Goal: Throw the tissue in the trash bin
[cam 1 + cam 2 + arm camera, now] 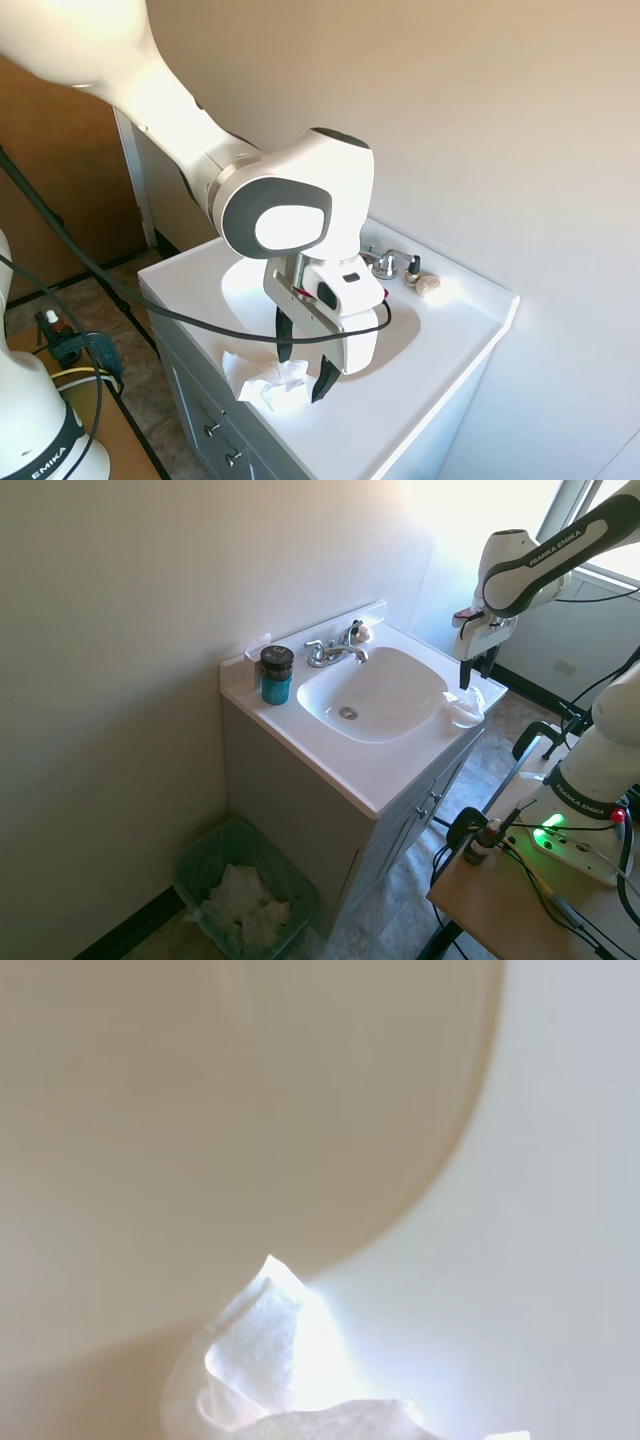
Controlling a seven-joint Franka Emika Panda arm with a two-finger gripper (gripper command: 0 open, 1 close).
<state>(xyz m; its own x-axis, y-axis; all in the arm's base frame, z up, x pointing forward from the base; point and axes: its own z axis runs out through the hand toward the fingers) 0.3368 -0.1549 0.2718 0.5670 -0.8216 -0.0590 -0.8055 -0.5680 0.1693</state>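
Observation:
The tissue (268, 386), a crumpled white wad, lies on the vanity top's front corner beside the basin; it also shows in the second exterior view (463, 709) and close up in the wrist view (290, 1370). My gripper (301, 365) hangs open, fingers pointing down, just over the tissue's basin-side edge, and I cannot tell whether it touches. From the other side the gripper (466, 676) sits slightly above the wad. The trash bin (200, 862), green with white paper inside, stands on the floor at the vanity's far end against the wall.
The sink basin (400, 685) fills the middle of the white vanity. At the back are a chrome faucet (335, 652), a small beige lump (430, 286) and a blue jar with a dark lid (276, 675). A wall runs behind.

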